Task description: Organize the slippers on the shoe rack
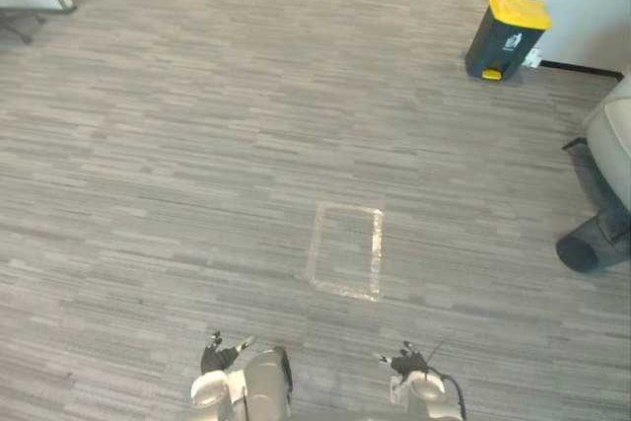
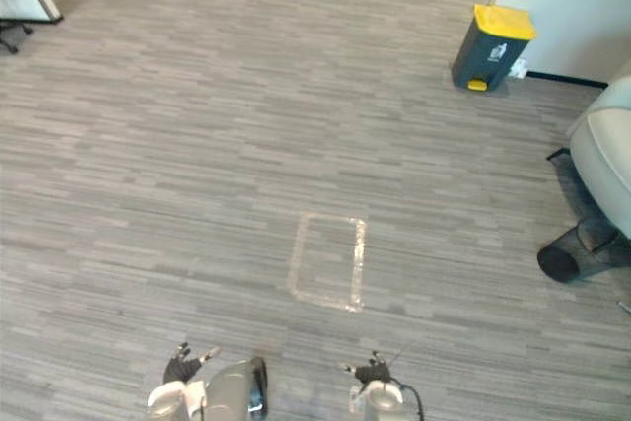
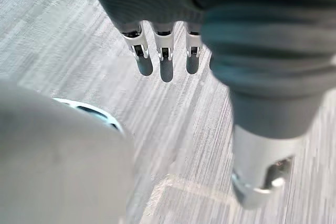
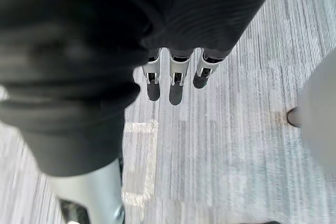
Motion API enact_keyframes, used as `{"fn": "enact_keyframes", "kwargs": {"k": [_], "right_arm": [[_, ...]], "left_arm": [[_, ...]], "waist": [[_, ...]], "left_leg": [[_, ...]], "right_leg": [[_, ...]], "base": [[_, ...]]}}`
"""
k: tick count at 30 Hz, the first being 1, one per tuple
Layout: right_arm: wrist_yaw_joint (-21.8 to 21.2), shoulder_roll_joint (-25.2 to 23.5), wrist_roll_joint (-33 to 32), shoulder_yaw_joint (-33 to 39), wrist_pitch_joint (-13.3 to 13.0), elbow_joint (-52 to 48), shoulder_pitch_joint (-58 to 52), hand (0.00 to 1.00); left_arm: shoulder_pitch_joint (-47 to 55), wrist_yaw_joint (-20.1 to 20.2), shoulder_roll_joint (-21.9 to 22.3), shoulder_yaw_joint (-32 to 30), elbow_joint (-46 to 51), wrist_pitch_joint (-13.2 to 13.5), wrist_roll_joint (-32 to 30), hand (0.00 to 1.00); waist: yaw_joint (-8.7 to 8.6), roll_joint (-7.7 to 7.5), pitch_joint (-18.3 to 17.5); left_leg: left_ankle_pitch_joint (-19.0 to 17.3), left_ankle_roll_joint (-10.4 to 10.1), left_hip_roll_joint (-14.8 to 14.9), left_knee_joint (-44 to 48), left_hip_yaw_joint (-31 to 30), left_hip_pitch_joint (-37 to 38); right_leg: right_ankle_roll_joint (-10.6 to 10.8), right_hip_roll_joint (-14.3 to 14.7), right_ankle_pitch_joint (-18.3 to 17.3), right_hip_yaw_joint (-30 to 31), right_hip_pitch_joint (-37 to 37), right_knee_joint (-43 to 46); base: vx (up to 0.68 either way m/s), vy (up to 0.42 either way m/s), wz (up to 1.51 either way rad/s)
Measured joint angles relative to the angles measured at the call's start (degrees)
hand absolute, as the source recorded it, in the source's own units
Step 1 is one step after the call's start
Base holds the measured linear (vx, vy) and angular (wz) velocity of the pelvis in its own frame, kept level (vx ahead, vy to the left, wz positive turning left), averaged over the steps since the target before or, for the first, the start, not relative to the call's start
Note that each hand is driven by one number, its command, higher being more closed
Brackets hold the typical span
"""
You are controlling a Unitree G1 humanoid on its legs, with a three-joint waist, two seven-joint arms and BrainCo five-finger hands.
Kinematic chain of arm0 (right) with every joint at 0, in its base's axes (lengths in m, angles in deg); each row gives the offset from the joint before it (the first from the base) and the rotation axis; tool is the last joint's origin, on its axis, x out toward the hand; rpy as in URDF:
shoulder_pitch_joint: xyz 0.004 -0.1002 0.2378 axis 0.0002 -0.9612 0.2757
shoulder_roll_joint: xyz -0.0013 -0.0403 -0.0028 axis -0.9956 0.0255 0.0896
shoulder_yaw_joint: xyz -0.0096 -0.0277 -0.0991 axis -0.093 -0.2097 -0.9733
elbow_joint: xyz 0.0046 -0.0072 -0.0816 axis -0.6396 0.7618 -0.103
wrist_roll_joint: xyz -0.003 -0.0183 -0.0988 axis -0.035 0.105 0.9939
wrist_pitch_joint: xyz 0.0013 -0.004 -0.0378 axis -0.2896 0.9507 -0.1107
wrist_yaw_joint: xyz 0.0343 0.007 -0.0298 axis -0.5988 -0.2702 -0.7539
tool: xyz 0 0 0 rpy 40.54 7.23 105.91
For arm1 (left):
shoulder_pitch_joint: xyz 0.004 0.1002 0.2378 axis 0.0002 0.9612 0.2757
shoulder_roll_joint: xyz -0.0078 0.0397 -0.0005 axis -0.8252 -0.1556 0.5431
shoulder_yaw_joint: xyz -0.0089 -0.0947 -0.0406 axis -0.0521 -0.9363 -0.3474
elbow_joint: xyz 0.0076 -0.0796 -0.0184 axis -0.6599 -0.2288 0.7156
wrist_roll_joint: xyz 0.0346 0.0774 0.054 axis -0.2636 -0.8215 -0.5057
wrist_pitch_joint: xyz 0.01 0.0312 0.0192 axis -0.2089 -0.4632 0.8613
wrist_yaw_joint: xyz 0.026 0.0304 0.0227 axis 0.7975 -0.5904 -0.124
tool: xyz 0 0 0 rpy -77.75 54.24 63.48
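My left hand (image 1: 221,354) hangs low at the bottom of the eye views, fingers relaxed and holding nothing. In its wrist view the fingers (image 3: 164,60) point down at a slant over the grey carpet. My right hand (image 1: 406,362) hangs beside it, also open and empty, and its fingers (image 4: 176,80) are straight over the carpet in the right wrist view. A rectangle of clear tape (image 1: 345,250) is stuck to the carpet just ahead of both hands.
A dark bin with a yellow lid (image 1: 507,37) stands far ahead to the right, by a pale wall. A white chair (image 1: 613,140) and a dark mesh basket (image 1: 592,245) sit at the right edge. An office chair base (image 1: 14,22) is far left.
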Motion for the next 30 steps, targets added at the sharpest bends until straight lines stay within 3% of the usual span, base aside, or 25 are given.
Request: {"fn": "enact_keyframes", "kwargs": {"k": [1, 2, 3, 5, 7, 9, 10, 11, 12, 14, 16, 17, 19, 20, 21, 24, 25, 26, 27, 28, 29, 30], "right_arm": [[0.0, 0.1, 0.0, 0.0, -0.4, -0.2, 0.3, 0.0], [-0.1, 0.1, 0.0, 0.0, -0.5, -0.3, 0.5, 0.0], [-0.1, 0.0, 0.0, -0.1, -0.6, -0.5, 1.0, 0.0], [-0.1, 0.1, 0.0, 0.0, -0.7, -2.0, 1.1, 0.0], [-0.1, 0.5, 0.1, 0.1, -0.9, -2.1, 2.0, 0.0], [-0.2, 1.0, 0.1, -0.1, -0.8, -1.6, 2.4, 0.0], [-0.2, 1.6, 0.5, -0.1, -0.7, -1.5, 2.2, 0.0], [-0.2, 2.4, 0.7, 0.0, -0.7, -1.2, 2.6, 0.0], [-0.2, 3.7, 1.8, 0.2, -0.4, -0.7, 3.3, 0.0], [-0.2, 3.9, 2.0, 2.2, -0.2, -0.7, 3.8, 0.0], [-0.2, 3.7, 2.1, 2.1, 0.0, -1.5, 3.4, 0.0], [-0.1, 3.5, 2.0, 1.0, 0.1, -2.1, 2.7, 0.0], [-0.1, 2.4, 2.0, -0.6, 0.2, -2.1, 2.4, 0.0], [-0.1, 1.2, 1.9, -0.7, 0.2, -2.1, 2.2, 0.0], [-0.2, 0.7, 1.9, -0.8, 0.2, -2.1, 2.1, 0.0], [-0.1, -0.5, 1.9, -0.6, 0.4, -1.9, 2.2, 0.0], [-0.1, -0.6, 1.9, -0.6, 0.5, -1.9, 1.9, 0.0], [-0.1, -0.5, 1.9, -0.6, 0.5, -1.9, 1.9, 0.0], [0.1, -0.3, 1.9, -0.6, 0.5, -1.8, 1.8, 0.0], [0.1, 0.2, 2.0, -0.9, 0.5, -1.6, 1.3, 0.0], [0.1, 0.3, 2.0, -0.9, 0.5, -1.5, 1.4, 0.0], [-0.1, 0.1, 2.0, -2.1, 0.7, -1.2, 0.8, 0.0]], "left_arm": [[-0.2, 0.0, -0.3, 0.8, -0.9, -0.2, -0.1, 0.0], [-0.3, 0.0, -0.2, 1.0, -1.3, -0.2, -0.1, 0.0], [-0.5, -0.1, -0.2, 1.9, -1.4, -0.3, -0.1, 0.0], [-1.9, 0.0, 0.3, 2.9, -1.5, -0.2, -0.1, 0.0], [-2.6, 0.1, 0.6, 3.7, -3.2, -0.2, -0.7, 0.0], [-2.6, 0.2, 0.1, 5.2, -4.1, -0.2, -1.0, 0.0], [-2.6, 0.2, -0.2, 5.3, -5.1, -0.1, -1.1, 0.0], [-3.2, 0.2, 0.6, 5.3, -5.9, -0.2, -1.1, 0.0], [-3.3, 0.5, 1.3, 5.3, -5.9, -0.1, -1.7, 0.0], [-3.7, 0.6, 2.2, 5.0, -5.8, -0.1, -2.5, 0.0], [-3.7, 0.8, 2.4, 4.3, -5.4, -0.2, -2.8, 0.0], [-3.0, 1.2, 3.0, 2.7, -4.2, -0.1, -3.2, 0.0], [-2.5, 1.3, 3.1, 1.7, -2.2, 0.0, -3.2, 0.0], [-2.1, 1.3, 2.6, 1.8, -1.0, 0.0, -3.2, 0.0], [-1.8, 1.3, 2.4, 1.8, -0.5, 0.1, -3.1, 0.0], [-0.8, 1.2, 2.8, -0.1, 1.2, 0.3, -3.1, 0.0], [-0.8, 1.2, 3.1, -0.6, 1.2, 0.3, -3.0, 0.0], [-0.8, 1.1, 3.1, -0.6, 1.2, 0.3, -3.0, 0.0], [-0.6, 1.1, 3.4, -0.6, 1.1, 0.4, -2.6, 0.0], [0.3, 1.1, 4.0, -0.7, 0.7, 0.5, -2.0, 0.0], [0.4, 1.1, 3.9, -0.9, 0.6, 0.5, -1.9, 0.0], [0.5, 0.9, 3.3, -2.2, 0.3, 0.4, -1.3, 0.0]], "waist": [[-0.32, 0.14, 0.5], [-0.47, 0.34, 0.7], [-0.65, 0.51, 0.7], [-1.06, 0.52, 0.8], [-2.32, 0.6, 1.0], [-3.07, 0.47, 1.0], [-3.49, 0.37, 1.1], [-3.51, 1.63, 1.2], [-3.21, 3.48, 1.2], [-3.68, 4.84, 1.7], [-3.92, 5.14, 2.0], [-3.61, 5.83, 2.5], [-3.03, 5.57, 2.7], [-2.74, 4.72, 2.7], [-2.63, 4.47, 2.6], [-0.95, 4.05, 2.3], [-0.4, 3.76, 2.5], [-0.26, 3.72, 2.5], [-0.05, 4.05, 2.4], [0.03, 5.42, 1.7], [-0.03, 5.75, 1.5], [-0.04, 3.49, 0.8]], "left_leg": [[-1.1, 0.3, -0.2, -1.8, 1.2, 5.0], [-1.2, 0.5, -0.3, -3.2, 1.3, 7.6], [-1.2, 0.5, -0.2, -6.7, 1.8, 11.8], [-1.2, 0.3, -0.1, -12.2, 2.7, 16.8], [-1.1, 0.2, 0.3, -16.1, 3.6, 21.2], [-1.1, 0.0, -0.2, -19.2, 4.1, 24.5], [-0.8, -1.1, -1.0, -20.8, 3.1, 26.9], [-0.7, -1.6, 0.0, -21.2, 2.4, 27.8], [1.5, -5.1, 1.1, -20.7, 2.0, 27.7], [4.1, -7.2, 2.5, -14.6, 0.7, 26.0], [6.3, -6.8, 4.4, -3.9, -0.6, 22.2], [11.6, -6.3, 8.2, 15.8, -2.2, 15.4], [6.6, -5.1, 10.5, 27.8, -0.4, 10.0], [4.4, -3.8, 10.4, 28.4, 1.1, 6.9], [3.4, -3.3, 10.3, 27.4, 1.4, 5.6], [0.0, -2.9, 8.4, 13.0, 0.0, 0.4], [0.2, -3.3, 5.3, 5.6, -4.7, -1.3], [0.7, -3.7, 4.4, 3.5, -6.3, -1.5], [3.7, -4.7, 1.8, -5.4, -12.7, -1.5], [10.5, -6.4, 1.6, -8.1, -15.5, -0.8], [10.2, -6.1, 1.2, -7.6, -15.2, -0.4], [8.3, -4.8, 0.1, -7.9, -11.8, 1.0]], "right_leg": [[-0.4, -0.8, -1.0, -2.7, -4.2, 10.3], [-1.7, -1.1, -2.2, -5.2, -6.2, 13.5], [-4.5, -1.1, -4.0, -10.0, -10.0, 16.1], [-7.3, -0.6, -6.1, -17.2, -16.8, 12.0], [-8.9, 1.2, -6.0, -22.9, -19.8, -1.6], [-10.3, 2.9, -0.2, -26.2, -20.4, -16.9], [-16.3, 3.6, 7.9, -26.3, -19.6, -21.0], [-16.1, 4.2, 7.6, -26.9, -19.1, -20.4], [-16.0, 5.0, 5.0, -27.1, -19.1, -19.4], [-16.3, 5.6, 1.5, -27.7, -18.3, -17.9], [-16.3, 6.8, 0.4, -28.0, -15.6, -19.1], [-16.7, 9.5, -0.3, -26.0, -9.3, -23.9], [-17.0, 11.4, -1.0, -22.7, -3.9, -26.8], [-16.6, 11.4, -1.6, -20.3, -1.2, -28.3], [-16.4, 11.4, -1.7, -19.1, -0.6, -28.9], [-15.2, 10.7, -1.8, -11.0, 2.5, -30.2], [-13.7, 9.0, -2.5, -8.1, 3.2, -30.1], [-13.3, 8.5, -2.7, -7.3, 3.3, -30.0], [-10.7, 7.5, -4.1, -4.5, 3.7, -29.7], [-8.1, 7.8, -5.9, -2.1, 3.8, -28.3], [-7.8, 7.4, -6.1, -1.5, 3.8, -28.0], [-7.5, 5.0, -5.7, -1.8, 4.1, -28.1]], "base": [[0.59, 0.203, -0.76], [0.56, 0.125, -0.58], [0.45, 0.055, -0.43], [0.48, 0.022, -0.22], [0.46, -0.038, 0.01], [0.59, -0.101, 0.14], [0.43, -0.082, 0.15], [0.46, -0.062, 0.04], [0.54, -0.132, -0.13], [0.63, -0.203, -0.08], [0.38, -0.132, -0.19], [0.35, -0.046, -0.48], [0.5, -0.01, -0.93], [0.43, 0.021, -0.98], [0.33, 0.055, -1.09], [0.34, 0.181, -1.39], [0.28, 0.234, -0.91], [0.31, 0.333, -1.18], [0.25, 0.391, -1.12], [0.26, 0.418, -1.1], [0.31, 0.473, -0.92], [0.32, 0.403, -0.84]]}}
